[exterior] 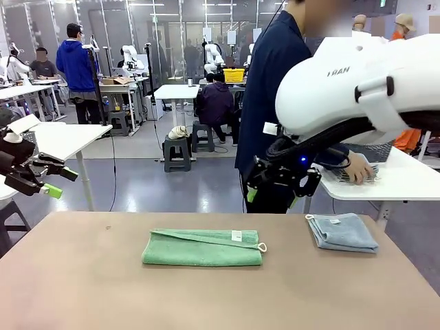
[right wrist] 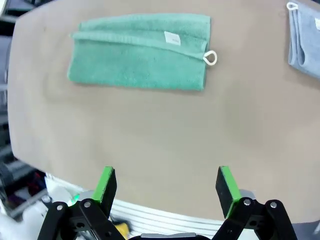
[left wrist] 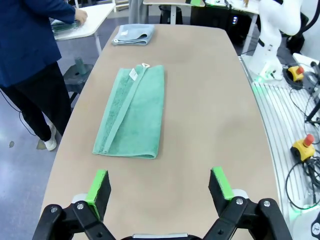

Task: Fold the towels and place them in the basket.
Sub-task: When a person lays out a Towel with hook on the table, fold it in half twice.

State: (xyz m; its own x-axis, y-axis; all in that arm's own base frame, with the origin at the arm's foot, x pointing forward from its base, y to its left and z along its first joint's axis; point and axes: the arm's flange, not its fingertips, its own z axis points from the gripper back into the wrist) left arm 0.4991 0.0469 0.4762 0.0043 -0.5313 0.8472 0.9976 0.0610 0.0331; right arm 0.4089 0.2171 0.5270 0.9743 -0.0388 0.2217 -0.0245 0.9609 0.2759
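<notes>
A green towel (exterior: 203, 247) lies folded into a long strip in the middle of the brown table (exterior: 82, 275), with its label and loop at the right end. To its right, near the far edge, rests a folded grey-blue towel (exterior: 342, 232). My left gripper (exterior: 60, 182) hovers open off the table's left end, looking along the green towel (left wrist: 132, 112) toward the grey-blue one (left wrist: 134, 35). Above the far edge, my right gripper (exterior: 273, 198) hangs open and empty, with bare table below it. The dark mesh basket (exterior: 377, 152) sits on a white side table, partly hidden behind my right arm.
A person in dark blue stands at the far side with a hand (exterior: 359, 175) on the white side table (exterior: 405, 182) by the basket. Another white table (exterior: 65, 137) stands at the far left. Yellow stop buttons (left wrist: 305, 147) and cables lie beside my right arm's base (left wrist: 270, 45).
</notes>
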